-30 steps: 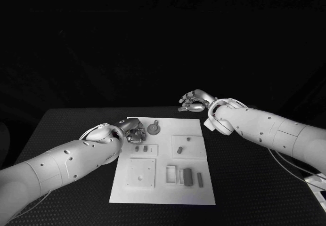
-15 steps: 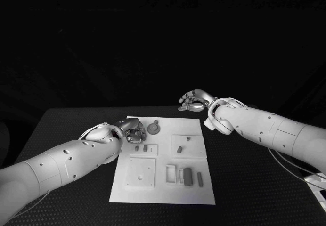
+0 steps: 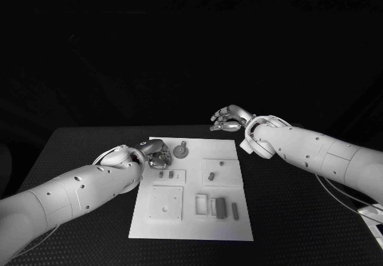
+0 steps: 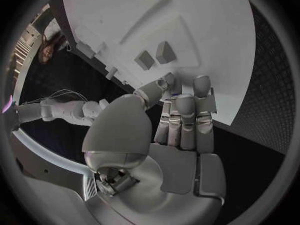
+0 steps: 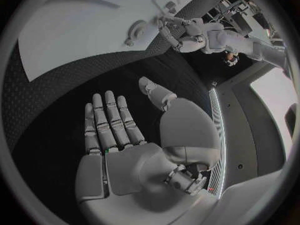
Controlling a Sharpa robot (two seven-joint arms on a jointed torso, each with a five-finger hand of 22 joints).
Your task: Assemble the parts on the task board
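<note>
Counter [image 3: 79,166]: black and textured, carrying the white task board [image 3: 227,224] in its middle.

Task board: a white plate lying flat, with raised square panels and shallow recesses across it.

Parts: small grey pieces sat on the board. A round piece with a short stem [image 3: 181,151] lay near the far edge; two short pegs [image 3: 165,174] stood on a small panel near the left side; a single peg [image 3: 211,177] stood on the right panel; upright bars [image 3: 221,208] stood in the slotted area toward the near edge.

Left hand [image 3: 154,154]: over the far left corner of the board, just beside the round piece. In the left wrist view the fingers [image 4: 185,117] lay curled over the board's edge, the thumb tip meeting them, nothing between them. Still closed.

Right hand [image 3: 227,120]: raised beyond the board's far right corner, well apart from the parts. In the right wrist view the fingers [image 5: 109,117] were stretched out flat over the dark counter, thumb set apart, grasping nothing.
</note>
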